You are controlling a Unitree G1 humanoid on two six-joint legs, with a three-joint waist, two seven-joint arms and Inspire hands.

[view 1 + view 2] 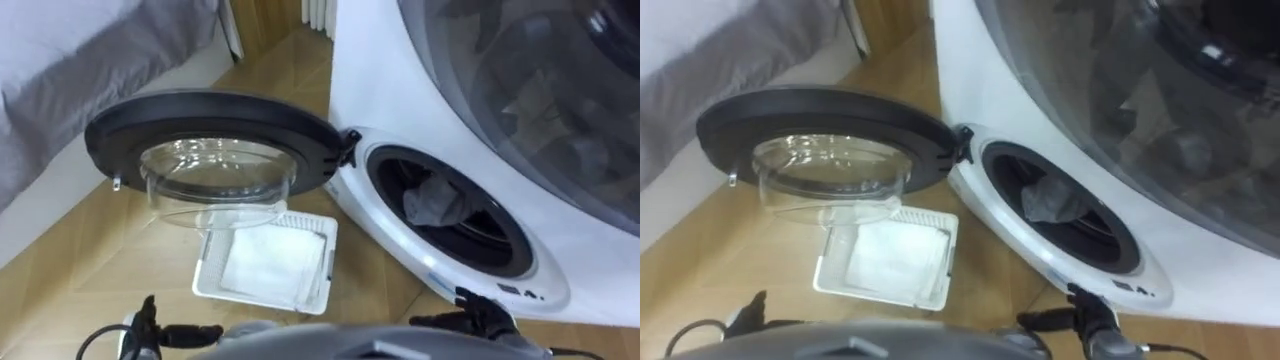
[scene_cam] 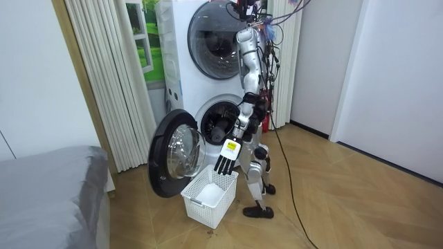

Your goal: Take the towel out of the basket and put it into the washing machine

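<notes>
**Towel in the washing machine's mouth, door swung wide**

A grey towel (image 1: 438,202) lies bunched in the round opening of the washing machine (image 1: 380,100). It sits just inside the dark seal, and neither hand is on it.

The machine's door (image 1: 250,125) stands fully open on the hinge side of that opening. Its black rim and glass bowl jut out over the floor (image 1: 110,250).

A white basket (image 1: 207,272) sits on the floor in front of the machine, below the door's glass and partly under it. A white cloth (image 1: 265,262) lies flat in its bottom.

In the room view the robot stands upright just beside the machine's front, on the side away from the door. Its left hand (image 2: 225,160) hangs short of the basket with fingers straight and pointing down, holding nothing.

Above the opening is a second, closed drum window (image 1: 540,90), set in the same white front.

A grey bed (image 1: 80,70) lies well away from the machine, beyond the open door, with a strip of bare wood floor between them. The path from the basket up to the opening is clear, with the door's rim bounding it on the hinge side.
</notes>
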